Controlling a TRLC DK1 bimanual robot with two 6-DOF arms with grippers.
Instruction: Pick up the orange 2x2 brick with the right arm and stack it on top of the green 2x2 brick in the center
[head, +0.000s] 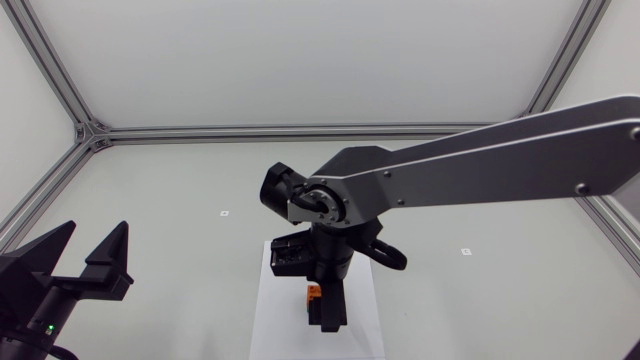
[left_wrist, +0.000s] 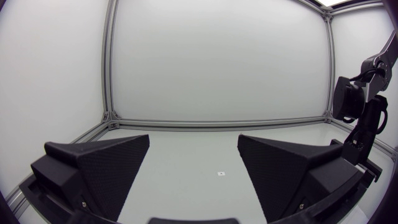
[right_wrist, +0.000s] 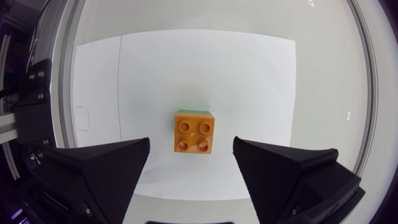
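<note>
- The orange brick (right_wrist: 194, 131) is judged to be light, rigid, smooth-walled plastic. It would best be taken by two opposite flat walls, below the studs, since a hold across the corners could be expected to slip.
- It is seen as a square block, bright orange all over, with four round studs on top.
- It is found sitting on the green brick (right_wrist: 194, 110), of which only a thin edge is shown, on a white sheet (right_wrist: 249, 74) at the middle of the tabletop (head: 200, 180).
- The right tool (right_wrist: 191, 142) is held wide open above the stack with nothing gripped; gaps are seen between brick and fingers.
- The left tool (left_wrist: 194, 138) is spread open and empty, well apart from the bricks.
</note>
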